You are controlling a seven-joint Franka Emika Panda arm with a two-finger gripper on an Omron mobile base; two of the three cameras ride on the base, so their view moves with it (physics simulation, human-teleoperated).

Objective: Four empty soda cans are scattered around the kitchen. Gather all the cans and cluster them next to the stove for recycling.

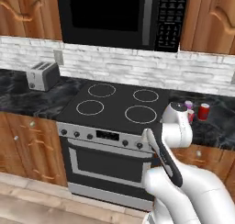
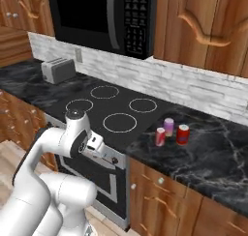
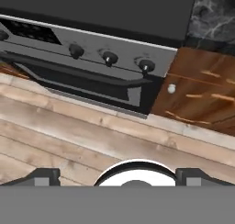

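Note:
Three soda cans stand upright in a tight group on the black counter just right of the stove (image 2: pixel 111 107). They are a red can (image 2: pixel 182 134), a pink-purple can (image 2: pixel 168 126) and a red can (image 2: pixel 161 136) nearest the cooktop edge. In the left base view the red can (image 1: pixel 204 111) and the pink-purple can (image 1: pixel 188 104) show behind my arm's elbow. My gripper (image 3: pixel 118 175) is open with nothing between its fingers. It hangs above counter height before the stove's silver oven front (image 3: pixel 92 48), apart from the cans, and faces the floor.
A silver toaster (image 1: pixel 42 75) sits on the counter left of the stove. A black microwave (image 2: pixel 101 17) hangs above the cooktop. A brown cabinet door with a round knob (image 3: pixel 197 90) is right of the oven. Wood plank floor (image 3: pixel 69 136) lies below.

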